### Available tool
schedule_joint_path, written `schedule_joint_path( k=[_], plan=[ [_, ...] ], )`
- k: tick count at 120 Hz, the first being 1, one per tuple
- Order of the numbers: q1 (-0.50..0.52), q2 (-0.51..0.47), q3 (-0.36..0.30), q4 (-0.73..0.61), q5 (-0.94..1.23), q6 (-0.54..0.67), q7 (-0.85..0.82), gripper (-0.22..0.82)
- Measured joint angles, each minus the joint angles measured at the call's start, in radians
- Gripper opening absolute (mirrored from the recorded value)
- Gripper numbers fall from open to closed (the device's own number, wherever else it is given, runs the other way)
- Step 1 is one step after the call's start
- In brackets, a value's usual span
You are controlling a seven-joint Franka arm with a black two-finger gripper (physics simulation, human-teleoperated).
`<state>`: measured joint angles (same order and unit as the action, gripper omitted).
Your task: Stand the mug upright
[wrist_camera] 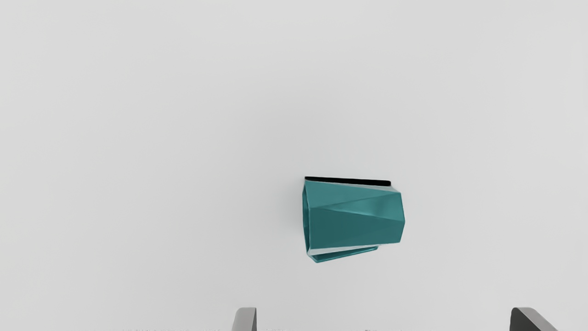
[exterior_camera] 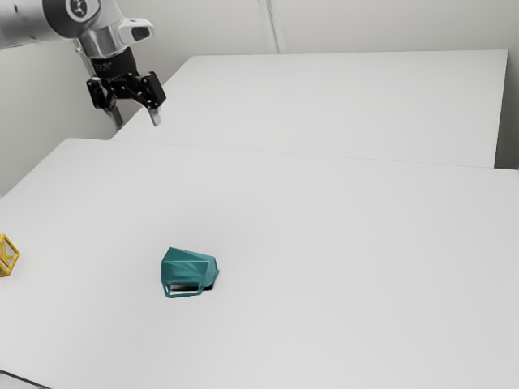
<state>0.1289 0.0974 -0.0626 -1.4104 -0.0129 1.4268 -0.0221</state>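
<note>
Surface: 1, white, flat, smooth, matte (exterior_camera: 340,267). Behind it, 1 more white flat slab (exterior_camera: 340,105), straight-edged, a thin seam line between the two. Plain pale wall (exterior_camera: 389,24) past that, with 1 vertical trim strip (exterior_camera: 272,24).

Arm: 1, white-grey shell (exterior_camera: 28,23), rounded and glossy, in from the exterior view's upper left. Black hand at its end, 1 pair of jaws, well above the surface. 2 fingers (exterior_camera: 155,117), grey, slim, straight. Jaws stand wide apart, nothing held. Both tips in wrist view, a broad gap between them.

Mug: 1, teal (wrist_camera: 353,225), lying on its side on the surface, well apart from the jaws. Body faceted, flat triangular panels, hard edges, tapers from wide mouth to narrower base. Mouth faces the exterior view's left. Material can't be told; finish is smooth, faint sheen. 1 handle (wrist_camera: 347,254), angular thin loop, on the side toward the exterior camera. 1 black strip (wrist_camera: 347,181) along the side opposite the handle; shadow or solid, can't tell.

Yellow frame: 1 (exterior_camera: 16,254), open, straight bars, angular outline, cut off at the exterior view's left edge. Material unclear.
</note>
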Motion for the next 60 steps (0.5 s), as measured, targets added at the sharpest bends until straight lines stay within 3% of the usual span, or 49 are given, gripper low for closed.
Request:
schedule_joint_path(
  k=[16, 24, 41, 60],
  plan=[
    [0.000, -0.012, 0.005, -0.008, -0.037, -0.016, 0.016, 0.60],
    [-0.033, -0.022, 0.059, -0.054, -0.062, -0.023, 0.025, 0.60],
    [-0.016, -0.162, 0.129, -0.375, -0.149, 0.069, 0.072, 0.60],
    [0.009, -0.190, 0.180, -0.692, -0.339, 0.247, 0.150, 0.60]
  ],
)
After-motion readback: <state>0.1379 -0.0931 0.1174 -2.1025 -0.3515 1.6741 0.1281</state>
